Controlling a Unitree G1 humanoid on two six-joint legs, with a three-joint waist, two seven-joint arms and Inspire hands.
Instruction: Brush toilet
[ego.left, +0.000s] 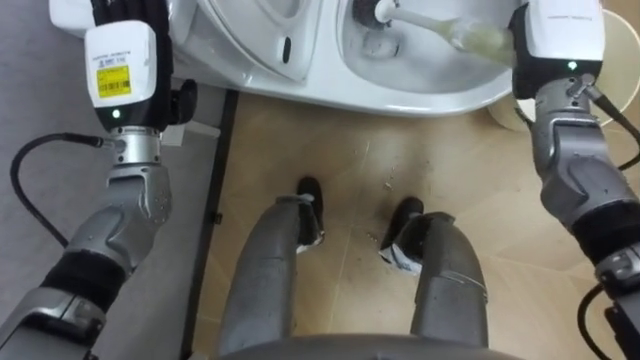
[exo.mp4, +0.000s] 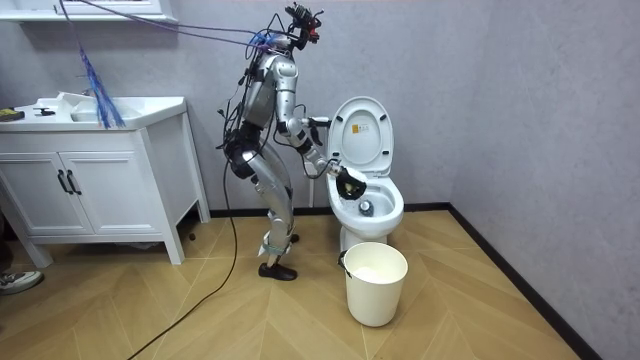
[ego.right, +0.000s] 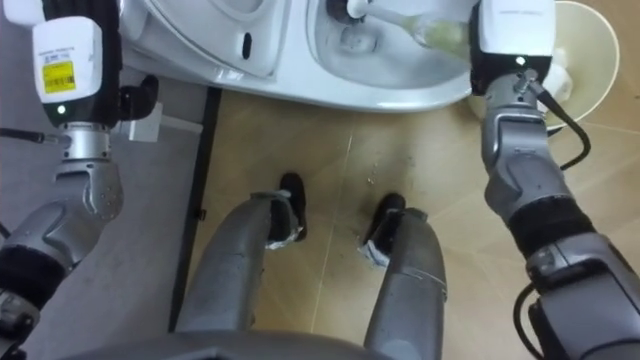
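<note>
Over the right side of the bowl, the robot's right hand (ego.left: 521, 48) is clamped round the end of the toilet brush (ego.left: 440, 27) — the handle slants across the toilet (ego.left: 400, 100) with its head down inside the bowl. The lid (exo.mp4: 362, 128) stands raised. The left hand (ego.left: 128, 18) is held up beside the toilet's left flank — whether its fingers are curled I cannot tell. A white bucket (exo.mp4: 376, 283) stands on the floor near the toilet, at the robot's right.
</note>
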